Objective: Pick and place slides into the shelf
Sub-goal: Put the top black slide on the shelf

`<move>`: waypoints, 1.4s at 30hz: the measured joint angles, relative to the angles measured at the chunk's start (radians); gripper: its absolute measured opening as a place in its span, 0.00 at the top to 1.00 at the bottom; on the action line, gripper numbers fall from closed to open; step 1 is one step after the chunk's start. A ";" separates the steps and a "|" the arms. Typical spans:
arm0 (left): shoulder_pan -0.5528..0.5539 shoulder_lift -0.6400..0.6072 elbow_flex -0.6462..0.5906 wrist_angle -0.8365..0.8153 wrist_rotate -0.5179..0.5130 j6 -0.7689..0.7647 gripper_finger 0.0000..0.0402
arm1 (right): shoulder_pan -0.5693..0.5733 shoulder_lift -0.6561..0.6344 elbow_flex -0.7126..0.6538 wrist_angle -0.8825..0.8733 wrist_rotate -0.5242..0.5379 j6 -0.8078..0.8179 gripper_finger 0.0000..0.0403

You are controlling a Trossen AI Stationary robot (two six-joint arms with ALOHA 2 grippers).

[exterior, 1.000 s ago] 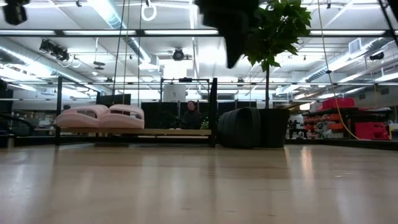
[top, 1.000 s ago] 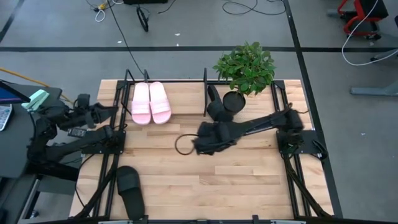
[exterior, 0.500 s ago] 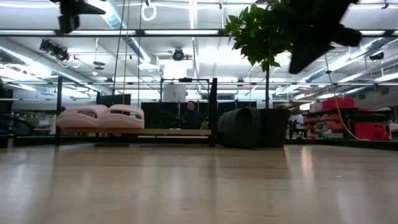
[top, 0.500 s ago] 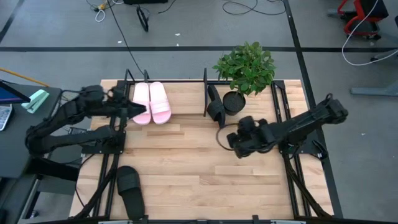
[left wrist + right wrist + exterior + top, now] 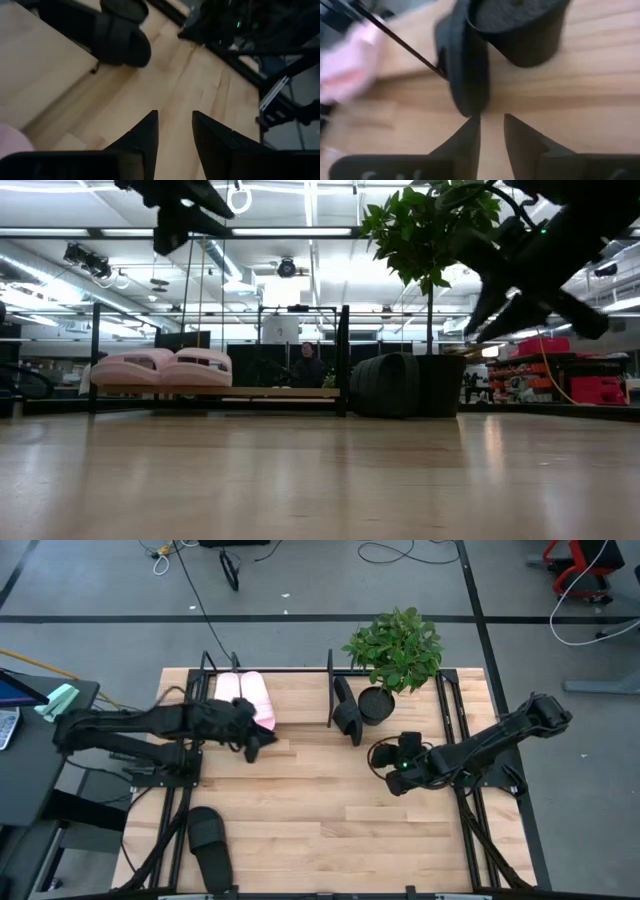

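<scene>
No readable txt, labels, brands, nos. or signs in any view.
</scene>
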 joint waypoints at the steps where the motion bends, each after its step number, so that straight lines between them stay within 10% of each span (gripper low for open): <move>1: -0.014 0.024 0.000 0.014 -0.005 -0.006 0.70 | -0.007 0.002 -0.012 0.049 0.022 -0.017 0.75; 18: -0.098 0.229 0.000 0.236 -0.046 -0.079 0.72 | -0.231 0.007 -0.032 0.315 -0.159 -0.182 0.31; 42: -0.098 0.229 0.000 0.239 -0.052 -0.068 0.71 | -0.373 0.102 -0.032 0.503 -0.413 -0.498 0.38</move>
